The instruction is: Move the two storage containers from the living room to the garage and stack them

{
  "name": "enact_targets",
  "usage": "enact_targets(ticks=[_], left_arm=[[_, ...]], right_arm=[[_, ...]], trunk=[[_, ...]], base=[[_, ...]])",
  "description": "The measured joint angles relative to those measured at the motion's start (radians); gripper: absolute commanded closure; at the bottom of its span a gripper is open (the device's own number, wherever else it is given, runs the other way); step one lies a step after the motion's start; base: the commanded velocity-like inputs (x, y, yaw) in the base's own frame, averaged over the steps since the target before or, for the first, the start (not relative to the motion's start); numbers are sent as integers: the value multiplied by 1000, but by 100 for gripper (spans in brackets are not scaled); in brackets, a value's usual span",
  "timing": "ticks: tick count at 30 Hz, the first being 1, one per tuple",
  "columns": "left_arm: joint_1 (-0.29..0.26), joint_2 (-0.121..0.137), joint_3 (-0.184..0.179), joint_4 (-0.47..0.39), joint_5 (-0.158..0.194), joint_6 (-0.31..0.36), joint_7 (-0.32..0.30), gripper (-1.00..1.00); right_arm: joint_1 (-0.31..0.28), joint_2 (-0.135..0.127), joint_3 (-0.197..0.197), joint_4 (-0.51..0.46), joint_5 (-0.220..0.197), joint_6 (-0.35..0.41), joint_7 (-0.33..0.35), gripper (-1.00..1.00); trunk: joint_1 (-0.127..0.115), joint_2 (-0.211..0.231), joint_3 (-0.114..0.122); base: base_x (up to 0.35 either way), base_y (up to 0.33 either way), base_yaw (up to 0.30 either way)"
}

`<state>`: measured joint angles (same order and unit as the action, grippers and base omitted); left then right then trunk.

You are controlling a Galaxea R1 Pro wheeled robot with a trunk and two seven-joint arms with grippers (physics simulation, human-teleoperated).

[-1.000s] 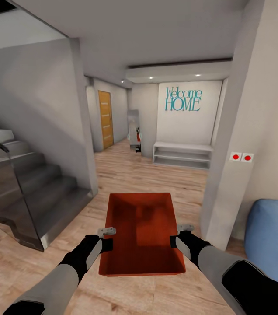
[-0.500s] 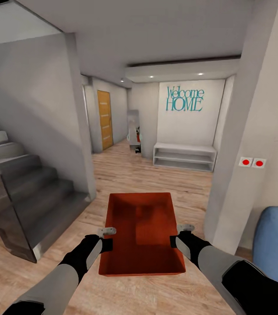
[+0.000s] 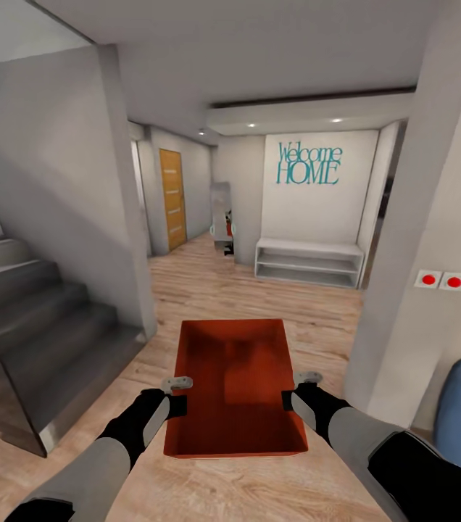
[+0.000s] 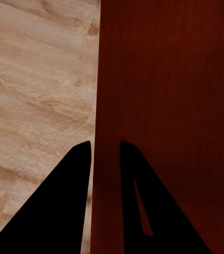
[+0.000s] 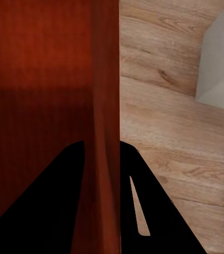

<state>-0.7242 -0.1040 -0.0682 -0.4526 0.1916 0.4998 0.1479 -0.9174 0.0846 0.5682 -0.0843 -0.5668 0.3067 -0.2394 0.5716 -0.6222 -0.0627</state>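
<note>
Container [image 3: 234,388] carried, left end effector [image 3: 177,383] and right end effector [image 3: 306,378] each clamping side wall. Risk: bin clipping white wall [image 3: 412,290] or staircase [image 3: 35,341], slipping.

A red-orange open-top storage container [image 3: 235,388] is carried level above the wood floor.

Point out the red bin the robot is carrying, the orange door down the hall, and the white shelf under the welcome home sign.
red bin [image 3: 234,388], head view, on its inside bottom.
orange door [image 3: 173,197], head view, on the middle of its panel.
white shelf [image 3: 309,250], head view, on its top board.
</note>
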Motion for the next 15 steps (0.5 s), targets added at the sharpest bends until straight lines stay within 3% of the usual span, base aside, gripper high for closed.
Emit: enact_targets(ticks=[15], left_arm=[[0, 0, 0, 0, 0, 0, 0, 100]], right_arm=[[0, 0, 0, 0, 0, 0, 0, 100]], trunk=[[0, 0, 0]], base=[[322, 0, 0]])
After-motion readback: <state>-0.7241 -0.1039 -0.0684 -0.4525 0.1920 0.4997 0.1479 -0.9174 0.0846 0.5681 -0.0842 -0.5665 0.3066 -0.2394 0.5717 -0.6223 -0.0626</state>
